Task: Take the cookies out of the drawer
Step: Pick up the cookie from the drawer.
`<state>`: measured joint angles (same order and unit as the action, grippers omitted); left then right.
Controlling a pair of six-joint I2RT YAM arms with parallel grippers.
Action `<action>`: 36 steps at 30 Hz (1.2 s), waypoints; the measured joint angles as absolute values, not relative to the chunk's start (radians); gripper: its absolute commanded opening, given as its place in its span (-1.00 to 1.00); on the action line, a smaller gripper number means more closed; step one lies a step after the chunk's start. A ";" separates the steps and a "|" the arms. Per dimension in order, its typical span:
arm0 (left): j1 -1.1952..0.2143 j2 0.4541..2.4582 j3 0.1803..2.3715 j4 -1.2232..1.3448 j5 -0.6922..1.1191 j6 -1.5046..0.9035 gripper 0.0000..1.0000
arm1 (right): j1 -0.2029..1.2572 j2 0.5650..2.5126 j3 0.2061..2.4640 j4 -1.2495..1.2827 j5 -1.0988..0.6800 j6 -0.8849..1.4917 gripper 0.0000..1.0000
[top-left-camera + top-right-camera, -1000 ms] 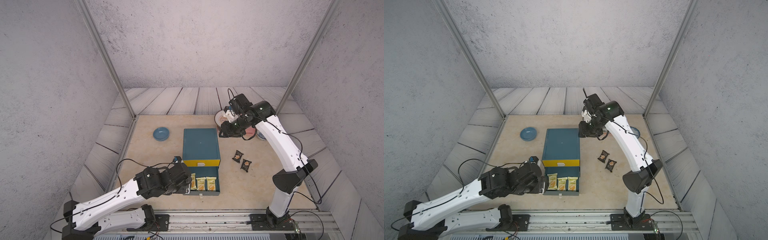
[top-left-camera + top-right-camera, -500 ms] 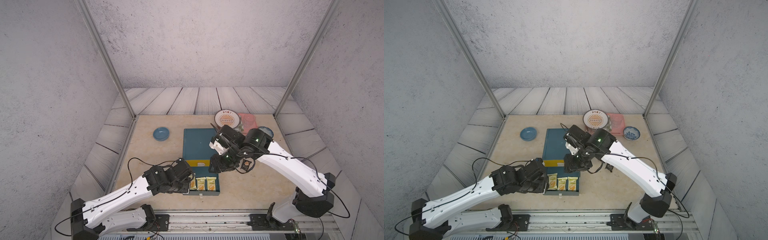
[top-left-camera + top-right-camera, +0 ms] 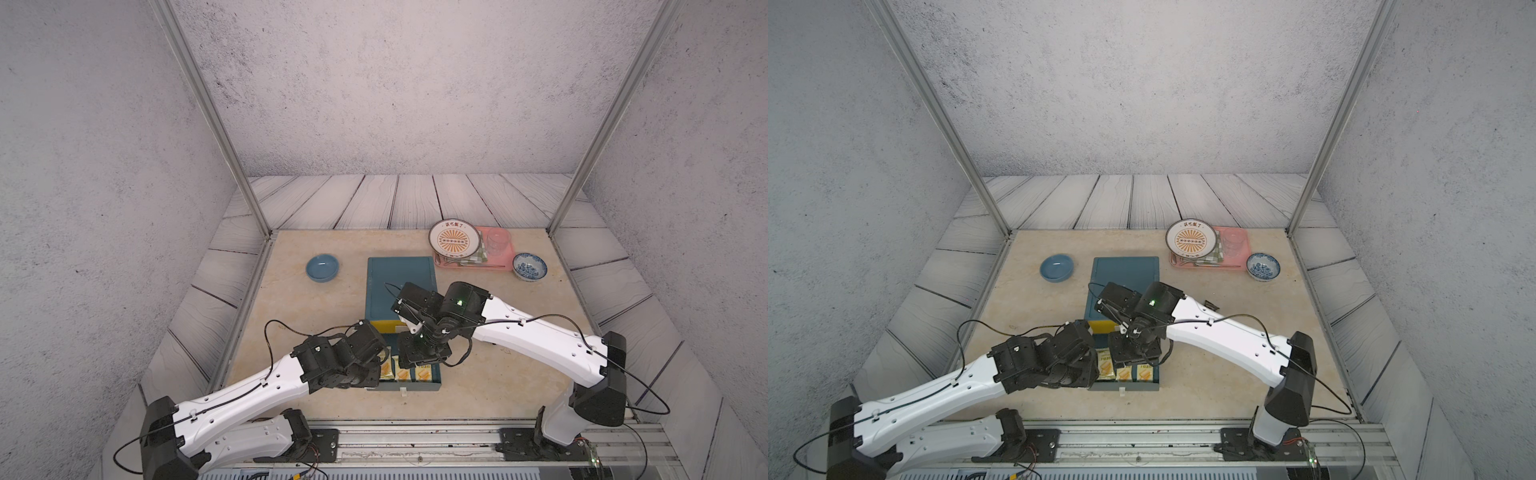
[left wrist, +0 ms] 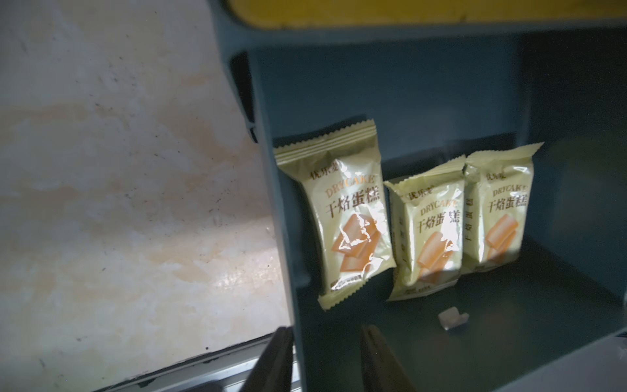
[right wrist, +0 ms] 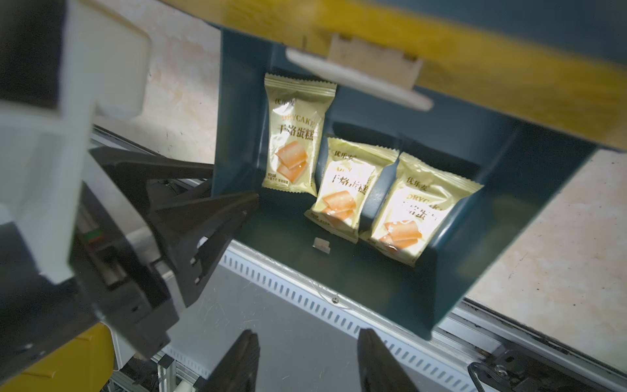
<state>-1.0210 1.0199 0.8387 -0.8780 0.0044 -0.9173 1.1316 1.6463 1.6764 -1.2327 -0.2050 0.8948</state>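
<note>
Teal cabinet (image 3: pixel 400 282) stands mid-worktop (image 3: pixel 498 374). Its lower drawer (image 3: pixel 428 386) is pulled out toward the near edge, under the yellow upper drawer front (image 3: pixel 380 327). Three pale yellow cookie packets lie side by side on the drawer floor: first packet (image 4: pixel 349 210) just beside the left side wall, middle packet (image 4: pixel 425 230) touching the third packet (image 4: pixel 495 210). All three are printed face up and ungripped. Left gripper (image 4: pixel 325 331) sits at the drawer's near left corner, straddling the side wall, one finger (image 4: pixel 276 353) outside over the worktop and the other inside the drawer. The jaws are parted; the inner finger stands clear of the wall, so no clamp is seen. Right gripper (image 5: pixel 308 334) hangs above the drawer with the packets in its wrist view. Its jaws are spread with nothing between them. In both top views the right wrist covers the back part of the drawer. Small white tab (image 5: pixel 320 245) at the drawer's front wall. Blue dish (image 3: pixel 322 268) lies toward the far left of the worktop. Pink tray (image 3: pixel 505 267) at the far right corner carries a patterned plate (image 3: pixel 454 242) and a clear glass (image 3: pixel 498 242). Blue-and-white bowl (image 3: pixel 529 266) sits just beside the tray.
</note>
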 measured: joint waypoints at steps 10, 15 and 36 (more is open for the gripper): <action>-1.021 1.080 0.847 -0.801 0.051 -0.955 -0.52 | 1.132 1.646 1.584 -1.214 -0.178 0.909 0.04; -1.021 1.100 0.851 -0.781 0.060 -0.959 -0.53 | 1.134 1.647 1.562 -1.215 -0.137 0.909 0.05; -1.017 1.063 0.828 -0.738 0.049 -0.971 -0.55 | 1.134 1.742 1.571 -1.165 0.070 0.929 0.12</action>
<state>-1.0168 1.0630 0.8284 -0.7376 0.0490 -0.9710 1.1339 1.7416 1.5715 -1.1648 0.0704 0.9295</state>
